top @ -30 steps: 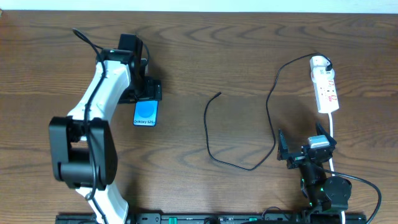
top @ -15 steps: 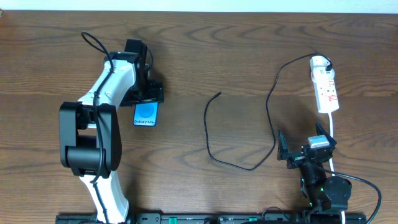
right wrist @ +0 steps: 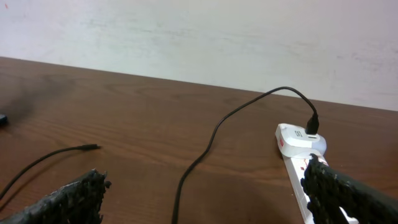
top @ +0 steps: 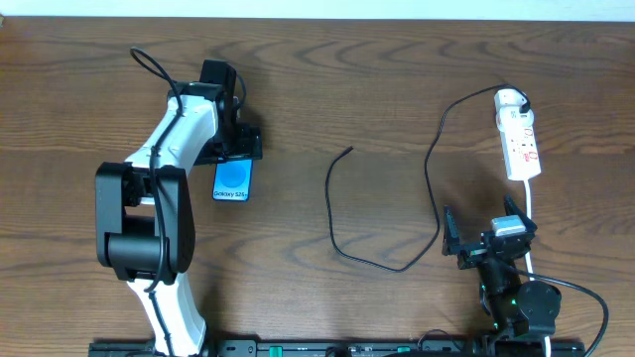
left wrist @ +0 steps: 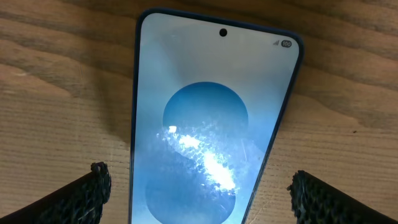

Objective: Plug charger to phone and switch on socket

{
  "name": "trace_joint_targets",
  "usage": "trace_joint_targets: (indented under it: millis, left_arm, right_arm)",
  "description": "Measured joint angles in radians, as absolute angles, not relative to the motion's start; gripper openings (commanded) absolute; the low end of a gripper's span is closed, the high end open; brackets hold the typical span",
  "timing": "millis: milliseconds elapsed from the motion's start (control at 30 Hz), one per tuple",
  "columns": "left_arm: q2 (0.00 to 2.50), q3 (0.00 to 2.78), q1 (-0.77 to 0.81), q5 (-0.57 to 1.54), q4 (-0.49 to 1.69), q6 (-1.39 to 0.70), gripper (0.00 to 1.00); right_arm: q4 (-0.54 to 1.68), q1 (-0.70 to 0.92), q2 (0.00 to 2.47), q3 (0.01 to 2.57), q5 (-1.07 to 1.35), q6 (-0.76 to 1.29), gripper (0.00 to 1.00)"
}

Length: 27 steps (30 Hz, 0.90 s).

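The phone lies flat on the table at left, its blue screen up. My left gripper hangs open over the phone's far end. In the left wrist view the phone fills the space between the fingertips, which stand wide of both its edges without touching. The charger runs as a thin black cable from the socket in a loop to its free plug tip at mid-table. My right gripper is open and empty, just below the socket. The right wrist view shows the charger and the socket ahead of the right gripper.
The socket's thick white cord runs down past the right gripper toward the near edge. The left arm's white links stretch from the near-left base up to the phone. A pale wall borders the table's far edge.
The left arm's elbow has swung rightward and its gripper has shifted a little above the phone's far end. Phone, charger, socket and right arm have stayed put.
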<state>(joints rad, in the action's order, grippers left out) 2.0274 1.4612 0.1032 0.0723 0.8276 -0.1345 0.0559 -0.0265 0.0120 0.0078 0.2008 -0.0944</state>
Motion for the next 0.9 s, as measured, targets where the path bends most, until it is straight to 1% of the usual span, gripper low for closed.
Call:
trace_joint_targets:
  millis: [900]
  left_arm:
    - [2.087,1.461,0.103,0.072,0.801,-0.100,0.94]
  right_arm:
    - [0.056,-0.027,0.012,0.008,0.201,-0.094,0.99]
